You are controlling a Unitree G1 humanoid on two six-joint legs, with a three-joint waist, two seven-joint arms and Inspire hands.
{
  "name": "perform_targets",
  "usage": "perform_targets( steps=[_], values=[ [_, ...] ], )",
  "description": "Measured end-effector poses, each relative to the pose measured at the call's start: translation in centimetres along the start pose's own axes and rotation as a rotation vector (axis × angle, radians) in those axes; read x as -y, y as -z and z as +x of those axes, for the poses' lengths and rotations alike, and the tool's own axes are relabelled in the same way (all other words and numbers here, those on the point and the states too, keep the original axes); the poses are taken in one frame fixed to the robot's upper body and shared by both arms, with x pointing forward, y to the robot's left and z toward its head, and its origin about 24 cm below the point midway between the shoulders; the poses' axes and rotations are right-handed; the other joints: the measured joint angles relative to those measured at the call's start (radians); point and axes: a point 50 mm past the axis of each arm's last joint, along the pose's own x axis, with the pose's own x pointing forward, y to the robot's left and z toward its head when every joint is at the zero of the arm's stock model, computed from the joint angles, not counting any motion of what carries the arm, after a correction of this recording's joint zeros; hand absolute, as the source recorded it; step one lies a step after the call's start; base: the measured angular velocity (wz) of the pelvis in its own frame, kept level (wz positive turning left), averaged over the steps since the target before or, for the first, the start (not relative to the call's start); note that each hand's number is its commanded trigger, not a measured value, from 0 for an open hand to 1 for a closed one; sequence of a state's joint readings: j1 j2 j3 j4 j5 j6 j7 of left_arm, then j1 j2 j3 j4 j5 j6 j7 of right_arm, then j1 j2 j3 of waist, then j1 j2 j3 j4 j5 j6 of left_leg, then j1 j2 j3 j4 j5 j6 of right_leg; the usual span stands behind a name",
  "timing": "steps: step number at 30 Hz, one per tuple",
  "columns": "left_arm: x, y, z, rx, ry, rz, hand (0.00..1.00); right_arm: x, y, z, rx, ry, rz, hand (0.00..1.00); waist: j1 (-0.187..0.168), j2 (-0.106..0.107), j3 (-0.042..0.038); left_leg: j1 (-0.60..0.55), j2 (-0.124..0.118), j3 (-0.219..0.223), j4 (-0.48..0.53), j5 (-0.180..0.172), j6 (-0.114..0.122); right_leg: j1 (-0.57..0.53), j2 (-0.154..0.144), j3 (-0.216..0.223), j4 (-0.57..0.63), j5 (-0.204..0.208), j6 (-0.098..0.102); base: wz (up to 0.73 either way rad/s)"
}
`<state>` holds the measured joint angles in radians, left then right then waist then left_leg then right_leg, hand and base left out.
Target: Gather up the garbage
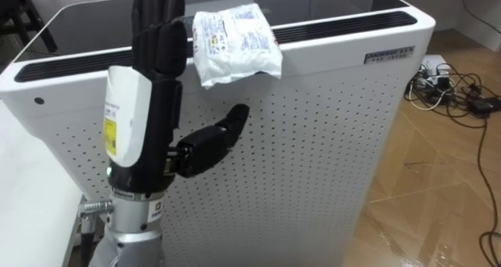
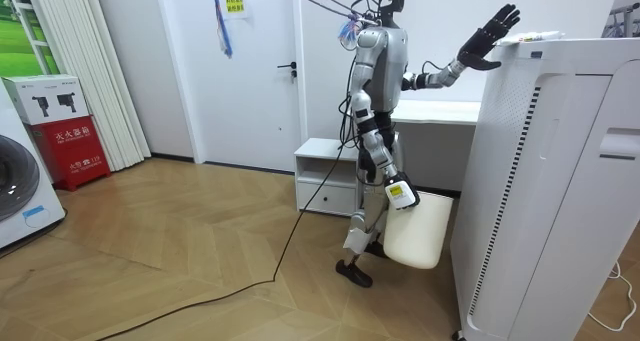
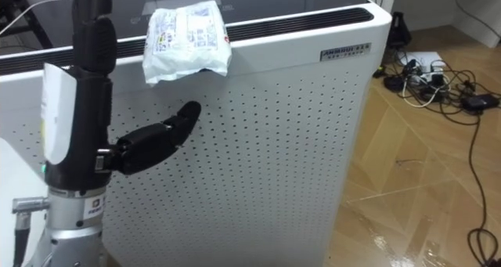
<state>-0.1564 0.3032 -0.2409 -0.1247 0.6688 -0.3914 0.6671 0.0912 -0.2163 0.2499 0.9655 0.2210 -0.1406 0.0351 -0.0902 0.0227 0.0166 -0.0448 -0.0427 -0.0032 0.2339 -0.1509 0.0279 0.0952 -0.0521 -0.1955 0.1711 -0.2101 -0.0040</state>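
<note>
Left robot hand point(image 1: 160, 48), fingers straight and empty, beside white packet point(image 1: 235, 41) atop perforated appliance point(image 1: 313, 142)

The left hand point(image 1: 160, 48) is being held up before the white perforated cabinet point(image 1: 313, 142), at its top edge, with the fingers being stretched straight upward and the thumb being spread sideways. The right hand point(image 2: 398, 193) is being carried low, well apart from that cabinet.
</note>
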Motion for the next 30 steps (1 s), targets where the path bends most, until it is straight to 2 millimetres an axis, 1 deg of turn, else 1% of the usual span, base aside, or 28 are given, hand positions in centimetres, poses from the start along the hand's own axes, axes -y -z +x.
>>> perform_targets(
  steps=[1,2,4,5,6,15,17,21,26,27,29,30],
  values=[
    [0.0,0.0,0.0,-0.002,-0.001,0.002,0.0,0.0,0.0,0.0,-0.001,-0.001,0.0,1.0,-0.005,0.0,-0.0001,-0.002,0.0,0.001,0.0,0.0,0.0,-0.002,-0.001,0.0,0.0,0.0,0.0,0.0],
    [0.0,0.1,0.0,-0.005,0.0,0.003,0.15,0.0,0.0,0.0,-0.001,-0.001,0.001,1.0,-0.011,0.0,-0.0003,-0.003,-0.001,0.001,0.0,0.0,0.0,-0.003,-0.001,0.001,-0.001,0.0,0.0,0.0],
    [0.0,0.1,0.0,-0.012,0.0,0.008,0.58,0.0,0.0,0.0,-0.002,-0.001,0.001,1.0,-0.014,0.001,-0.0007,-0.005,-0.001,0.002,0.0,0.0,0.0,-0.006,-0.001,0.003,0.0,0.0,0.0,0.0],
    [0.0,0.2,0.0,-0.017,0.002,0.011,0.71,0.0,0.0,0.0,-0.003,0.0,0.001,1.0,-0.015,0.001,-0.0009,-0.005,0.0,0.003,0.0,0.0,0.0,-0.006,-0.001,0.003,0.0,0.0,0.0,0.0],
    [0.1,0.3,0.0,-0.023,0.004,0.015,1.0,0.0,0.0,0.0,-0.004,0.001,0.001,1.0,-0.016,0.002,-0.0013,-0.005,0.0,0.003,0.0,0.0,0.0,-0.006,-0.001,0.003,0.0,0.0,0.0,0.0],
    [0.2,0.4,0.0,-0.039,0.005,0.027,1.0,0.2,-0.1,0.0,-0.003,0.003,-0.002,1.0,-0.016,0.012,-0.0027,-0.005,0.002,0.003,-0.001,0.0,0.0,-0.008,-0.001,0.001,0.009,0.0,0.0,0.0],
    [0.1,0.4,0.7,-0.028,-0.015,0.032,1.0,0.2,-0.1,0.0,-0.004,0.002,-0.002,1.0,-0.014,0.012,-0.0029,-0.005,0.002,0.003,0.0,0.0,0.0,-0.008,-0.002,0.002,0.014,0.0,0.0,0.0],
    [0.0,0.4,1.5,-0.022,-0.038,0.044,1.0,0.1,-0.3,0.1,-0.007,-0.003,-0.002,1.0,-0.013,0.017,-0.0066,-0.003,0.001,0.005,0.0,0.0,0.001,-0.006,-0.003,0.002,0.015,0.0,0.0,0.0],
    [-0.3,0.4,2.1,-0.014,-0.06,0.053,1.0,0.1,-0.4,0.1,-0.004,-0.009,-0.004,1.0,-0.013,0.016,-0.006,-0.002,0.0,0.011,0.0,0.001,0.001,-0.007,-0.006,0.004,0.014,-0.001,0.002,0.0],
    [-0.3,0.4,2.2,-0.014,-0.062,0.051,1.0,0.2,-0.4,0.0,-0.005,-0.009,-0.006,1.0,-0.013,0.014,-0.0044,-0.002,-0.001,0.014,0.0,0.001,0.001,-0.007,-0.006,0.006,0.014,-0.002,0.003,0.0],
    [-0.3,0.4,2.2,-0.013,-0.068,0.051,1.0,0.3,-0.4,0.0,-0.005,-0.008,-0.007,1.0,-0.012,0.012,-0.0042,-0.001,-0.001,0.017,-0.001,0.001,0.001,-0.007,-0.008,0.007,0.014,-0.002,0.004,0.0],
    [-0.4,0.4,2.3,-0.011,-0.071,0.051,1.0,0.3,-0.4,0.0,-0.004,-0.008,-0.008,1.0,-0.012,0.008,-0.0023,0.001,-0.002,0.019,-0.002,0.001,0.001,-0.005,-0.008,0.008,0.014,-0.003,0.004,-0.03]
  ],
)
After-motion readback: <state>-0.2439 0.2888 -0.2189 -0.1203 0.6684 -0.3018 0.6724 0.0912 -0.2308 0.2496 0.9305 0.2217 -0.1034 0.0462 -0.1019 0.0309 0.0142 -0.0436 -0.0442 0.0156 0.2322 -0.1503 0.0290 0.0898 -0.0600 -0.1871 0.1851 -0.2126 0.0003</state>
